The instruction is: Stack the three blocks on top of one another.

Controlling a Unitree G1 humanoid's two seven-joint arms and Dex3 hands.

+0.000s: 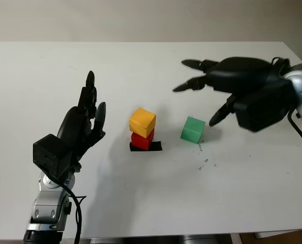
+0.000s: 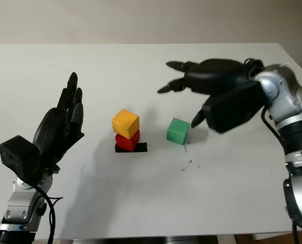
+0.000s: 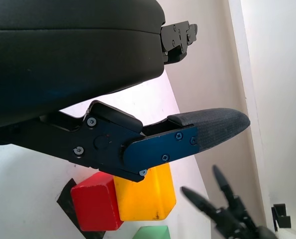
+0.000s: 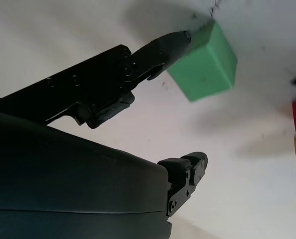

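Two-block stack and one loose block. The yellow block [image 1: 142,122] sits on the red block [image 1: 141,141], turned slightly out of square with it; the red block rests on a black patch [image 1: 156,147] on the table [image 1: 140,203]. The green block [image 1: 193,129] stands alone on the table, apart from the stack, on the stack's right-arm side.

The right hand [image 1: 227,81] hovers released over the table, holding nothing. The green block lies below its fingers and a little toward the robot; one lower finger [image 1: 217,118] points down just beside the block's outer face, and in the right wrist view that fingertip [image 4: 180,37] appears at the block's upper edge, though contact cannot be confirmed. The two upper fingers reach past the block, above and beyond it. The block is a cube, so no long axis governs the grasp; its faces are turned somewhat askew to the table edge.

The left hand [image 1: 85,124] is raised, released and empty, on the far side of the stack from the green block. The stack lies between its fingers and that block. The right hand is thus plainly the nearer, and is judged the one to close on the green block and carry it sideways onto the yellow block.
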